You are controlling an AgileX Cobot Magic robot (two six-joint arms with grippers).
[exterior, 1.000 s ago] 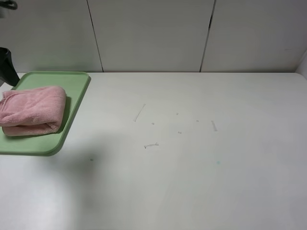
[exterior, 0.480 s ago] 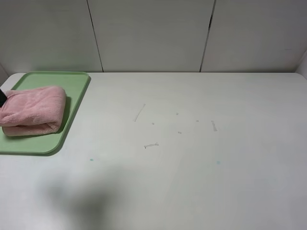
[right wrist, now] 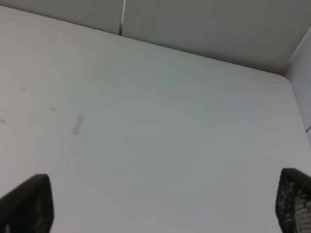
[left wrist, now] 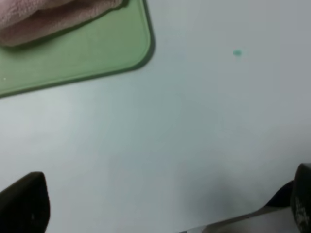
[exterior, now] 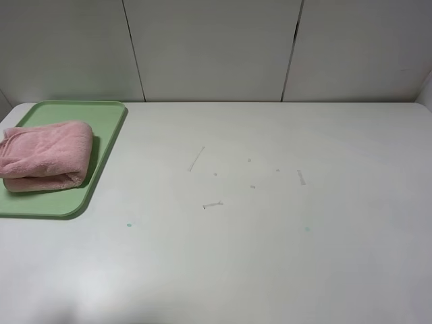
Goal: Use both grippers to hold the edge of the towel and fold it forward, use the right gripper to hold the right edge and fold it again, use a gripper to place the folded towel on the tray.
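The pink towel (exterior: 44, 155) lies folded on the green tray (exterior: 101, 115) at the far left of the white table. The left wrist view shows the towel's edge (left wrist: 48, 17) and the tray's corner (left wrist: 97, 53). My left gripper (left wrist: 160, 204) is open and empty, its fingertips (left wrist: 24, 201) wide apart above bare table, near the tray's front corner. My right gripper (right wrist: 160, 204) is open and empty over bare table on the right side, its fingertips (right wrist: 26, 201) wide apart. Neither arm shows in the exterior high view.
The table (exterior: 270, 236) carries small scuff marks (exterior: 212, 204) near its middle and two tiny teal specks (exterior: 129, 225). Grey wall panels (exterior: 209, 47) stand along the back edge.
The left arm, dark at the far left edge near the tray one second ago, has drawn out of the exterior view. Its shadow on the table has moved toward the front and still shows faintly. The towel has not moved.
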